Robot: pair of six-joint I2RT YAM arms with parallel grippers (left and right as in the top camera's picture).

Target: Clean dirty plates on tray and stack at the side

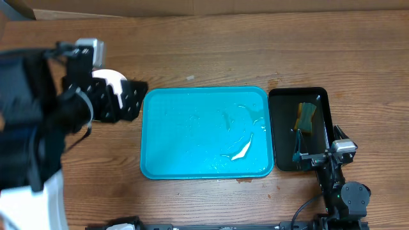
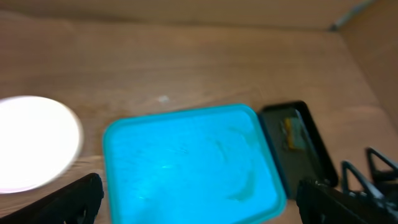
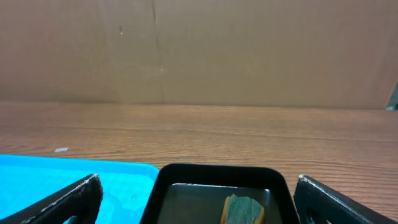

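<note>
Plates (image 2: 34, 144) show as a white round shape on the wooden surface (image 1: 211, 57), left of the tray (image 1: 192, 137) and apart from it; overhead the left arm hides most of it, leaving only a white arc (image 1: 110, 75), and how many are stacked cannot be told. Nothing stands on the tray, though its blue floor looks wet, with streaks and a pale glare patch toward the right side. Just beside its right rim sits a black tray (image 1: 323, 102) holding a yellow-and-green sponge (image 1: 307, 116). Left claw (image 2: 199, 202) hangs above the surface near the tray's left end, fingers spread wide and holding nothing. Right claw (image 3: 198, 202) is low at the near end of the black tray, fingers likewise spread wide and empty, facing the sponge
</note>
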